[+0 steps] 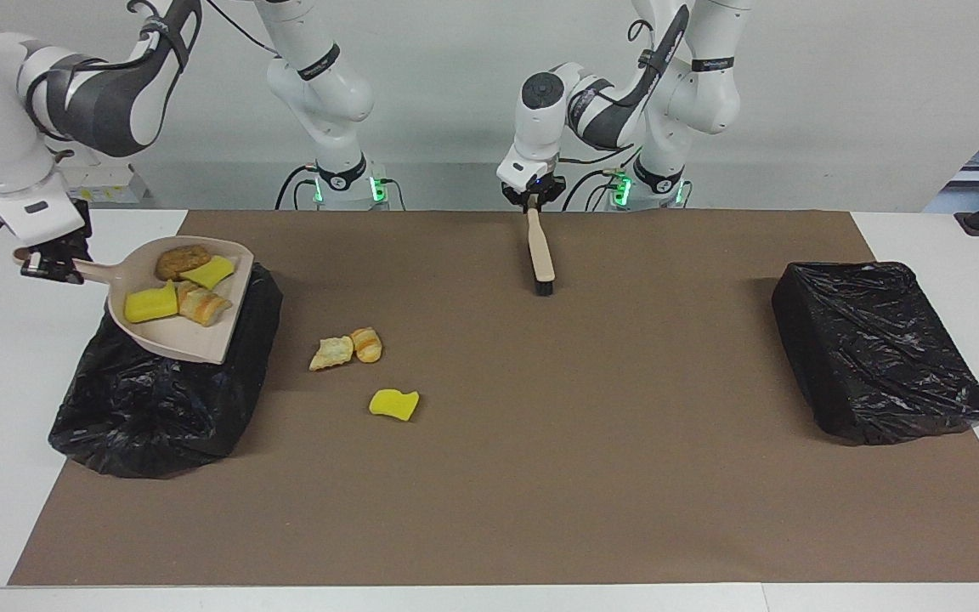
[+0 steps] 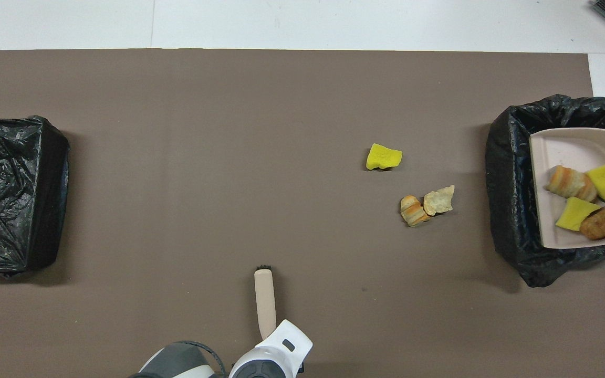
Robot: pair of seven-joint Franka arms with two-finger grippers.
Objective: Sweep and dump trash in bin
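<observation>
My right gripper [image 1: 46, 265] clamps the dustpan [image 1: 168, 337] handle over the bin [image 1: 162, 399]; I should tip slowly so the four scraps [image 1: 177, 287] drop inside. Three scraps [image 1: 362, 365] lie beside the bin, and my left gripper [image 1: 532, 201] grips the brush [image 1: 540, 255].

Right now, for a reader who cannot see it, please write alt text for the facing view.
The right gripper holds a beige dustpan with four scraps over a black-lined bin. Three scraps lie on the brown mat beside the bin. The left gripper holds a brush roughly level, bristles down.
</observation>
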